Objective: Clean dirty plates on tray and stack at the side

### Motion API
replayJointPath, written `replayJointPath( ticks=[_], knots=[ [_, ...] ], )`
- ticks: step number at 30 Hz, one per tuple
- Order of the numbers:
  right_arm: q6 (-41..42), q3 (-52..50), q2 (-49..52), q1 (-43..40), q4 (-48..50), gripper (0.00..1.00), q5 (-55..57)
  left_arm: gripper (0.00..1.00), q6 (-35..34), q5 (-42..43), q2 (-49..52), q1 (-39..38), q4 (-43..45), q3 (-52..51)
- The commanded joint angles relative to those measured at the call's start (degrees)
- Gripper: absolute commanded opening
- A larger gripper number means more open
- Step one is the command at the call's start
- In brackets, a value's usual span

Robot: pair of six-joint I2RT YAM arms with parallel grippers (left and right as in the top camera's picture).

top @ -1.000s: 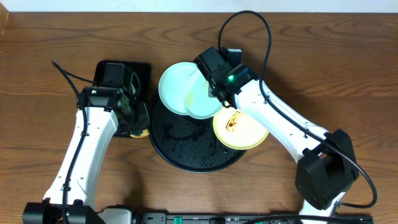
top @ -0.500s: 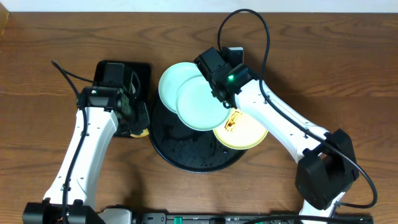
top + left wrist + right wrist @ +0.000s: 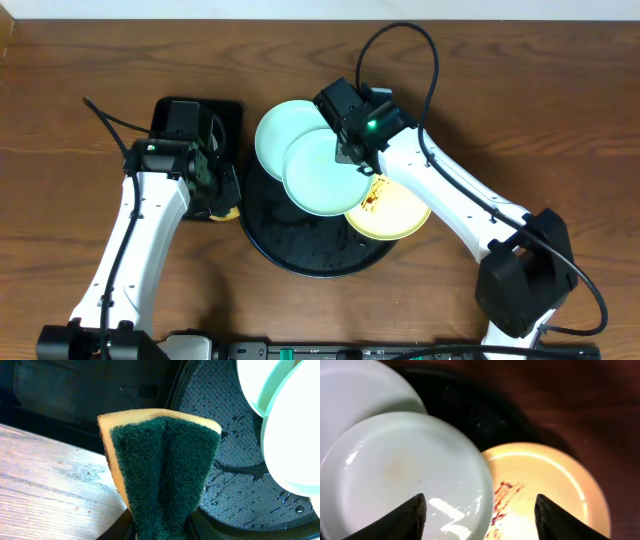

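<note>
Mint plate lying free on the tray; grasping a plate looks to be the next step.
Overhead: pale mint-green round plate (image 3: pixel 320 175) lies face-up on the large round glossy black tray (image 3: pixel 290 250), overlapping the smeared pale yellow plate (image 3: pixel 395 212); being round, it has no long axis. Left wrist: left gripper (image 3: pixel 160 531) pinches a folded green-and-yellow sponge (image 3: pixel 162 470), which must cross over. Right wrist: right gripper (image 3: pixel 480 510), jaws apart, above.

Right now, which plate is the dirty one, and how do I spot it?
Find the big round black tray. On its right edge lies the yellow plate, partly under a mint-green one. It is the only yellow plate, and it has brown smears.
</note>
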Motion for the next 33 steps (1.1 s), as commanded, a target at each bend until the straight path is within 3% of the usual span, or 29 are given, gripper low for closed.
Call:
replayJointPath(
  ticks=[1, 4, 14, 17, 28, 30, 33],
  knots=[
    [6.80, -1.38, -1.46, -0.48, -0.31, 0.66, -6.05, 0.25, 1.16, -0.68, 0.11, 0.28, -0.33, 0.74],
    [8.48, -4.24, -1.46, -0.48, 0.17, 0.54, -7.78, 0.25, 1.16, -0.68, 0.11, 0.28, -0.42, 0.74],
    [10.54, -12.59, -1.46, -0.48, 4.46, 0.49, -11.19, 0.25, 1.16, -0.68, 0.11, 0.28, -0.39, 0.74],
    [10.51, -12.87, -1.46, -0.42, 4.61, 0.39, -11.28, 0.25, 1.16, -0.68, 0.09, 0.28, -0.39, 0.74],
    [11.19, -18.21, -1.44, 0.04, 10.47, 0.38, -14.23, 0.26, 1.18, -0.70, 0.11, 0.28, -0.81, 0.74],
    [11.17, -18.82, -1.44, -0.02, 10.75, 0.30, -14.21, 0.26, 1.18, -0.68, 0.11, 0.28, -0.81, 0.74],
    [11.17, -19.34, -1.42, 0.00, 11.19, 0.01, -14.10, 0.26, 1.18, -0.68, 0.11, 0.28, -0.79, 0.74]
  ],
)
